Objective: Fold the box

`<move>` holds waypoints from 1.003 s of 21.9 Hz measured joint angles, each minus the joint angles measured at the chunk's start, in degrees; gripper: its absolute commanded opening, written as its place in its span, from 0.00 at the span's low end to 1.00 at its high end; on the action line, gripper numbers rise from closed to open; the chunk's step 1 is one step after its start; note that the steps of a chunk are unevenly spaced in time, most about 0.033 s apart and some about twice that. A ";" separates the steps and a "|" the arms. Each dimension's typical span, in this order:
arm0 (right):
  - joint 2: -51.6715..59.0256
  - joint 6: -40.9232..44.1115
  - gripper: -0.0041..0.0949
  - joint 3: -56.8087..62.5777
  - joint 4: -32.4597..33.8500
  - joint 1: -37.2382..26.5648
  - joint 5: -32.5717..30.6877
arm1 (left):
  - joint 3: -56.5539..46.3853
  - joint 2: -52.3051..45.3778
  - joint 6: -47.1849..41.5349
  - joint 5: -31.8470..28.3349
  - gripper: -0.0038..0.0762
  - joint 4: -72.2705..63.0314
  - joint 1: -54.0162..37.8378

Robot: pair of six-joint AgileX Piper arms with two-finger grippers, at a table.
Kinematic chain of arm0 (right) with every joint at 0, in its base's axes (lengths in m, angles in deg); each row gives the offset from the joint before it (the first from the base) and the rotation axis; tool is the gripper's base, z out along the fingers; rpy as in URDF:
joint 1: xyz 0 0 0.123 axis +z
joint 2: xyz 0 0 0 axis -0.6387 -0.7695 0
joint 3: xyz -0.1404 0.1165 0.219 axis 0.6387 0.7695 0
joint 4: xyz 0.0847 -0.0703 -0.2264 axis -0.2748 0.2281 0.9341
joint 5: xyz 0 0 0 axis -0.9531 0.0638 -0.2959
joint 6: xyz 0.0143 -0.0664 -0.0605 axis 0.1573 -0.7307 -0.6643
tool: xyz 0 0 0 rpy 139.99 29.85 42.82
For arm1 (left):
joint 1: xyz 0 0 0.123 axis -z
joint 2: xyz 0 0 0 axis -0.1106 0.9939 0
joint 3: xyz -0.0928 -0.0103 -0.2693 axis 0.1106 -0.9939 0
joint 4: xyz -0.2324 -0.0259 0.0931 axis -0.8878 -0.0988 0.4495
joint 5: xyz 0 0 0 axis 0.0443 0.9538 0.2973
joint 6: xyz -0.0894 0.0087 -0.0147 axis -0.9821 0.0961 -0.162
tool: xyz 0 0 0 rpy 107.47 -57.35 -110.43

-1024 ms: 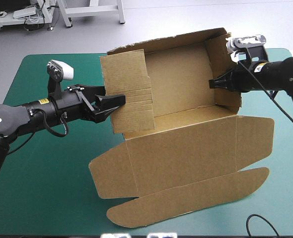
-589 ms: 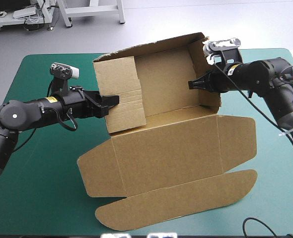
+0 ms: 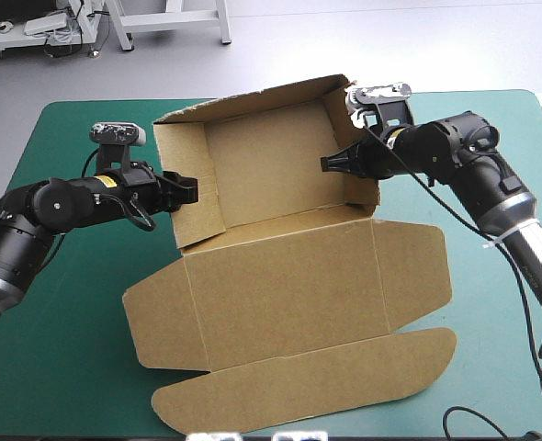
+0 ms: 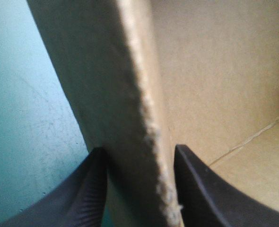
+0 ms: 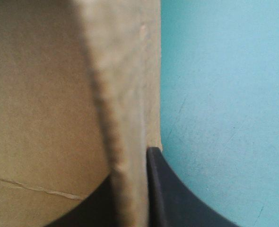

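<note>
Nearest me, the rounded tuck flap [image 3: 308, 381] lies flat on the teal-green table [image 3: 60, 303], close to its near edge. The lid [image 3: 289, 285] slopes up just behind it. Since just before, the whole brown box [image 3: 280, 230] has slid toward the table's left side and a little nearer, and both my arms have gone with it.

Farther in, my left claw [image 3: 184, 188] is half open around the left wall [image 3: 184, 147], still closing. In its wrist view the black fingers [image 4: 90, 189] sit either side of the board's edge. That wall showed its broad face earlier; now it stands turned in, squarer to the panel [image 3: 271, 161] between the walls. My right claw [image 3: 331, 165] is nipped onto the right wall [image 3: 363, 191], with one finger [image 5: 163, 189] outside it and the other inside. I judge that both side walls are up and the tray is taking shape, though nothing looks tucked and the lid is open.

For room, the bare cover to the left of the box has narrowed around my left arm, while the strip to the right is also narrow, with my right arm over it. Farthest off, the raised panel's upper edge overlaps the table's far edge in the high view, so I cannot tell how much table remains behind it.
</note>
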 measured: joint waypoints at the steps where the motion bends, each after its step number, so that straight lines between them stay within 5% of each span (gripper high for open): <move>1: -0.42 0.52 0.03 0.06 0.52 0.50 0.24 | 0.00 0.37 -0.35 0.00 0.21 0.75 0.00; 3: -1.03 1.34 0.03 0.11 1.72 1.55 0.39 | 0.00 1.34 -0.87 0.05 0.04 2.49 -0.06; 14: -5.56 2.57 0.03 0.11 6.04 1.62 -5.72 | 0.00 9.63 -3.76 -1.51 0.04 8.62 5.29; 22: -11.81 2.46 0.03 0.11 6.50 1.62 -13.08 | 1.17 20.75 -4.43 7.49 0.04 9.21 6.10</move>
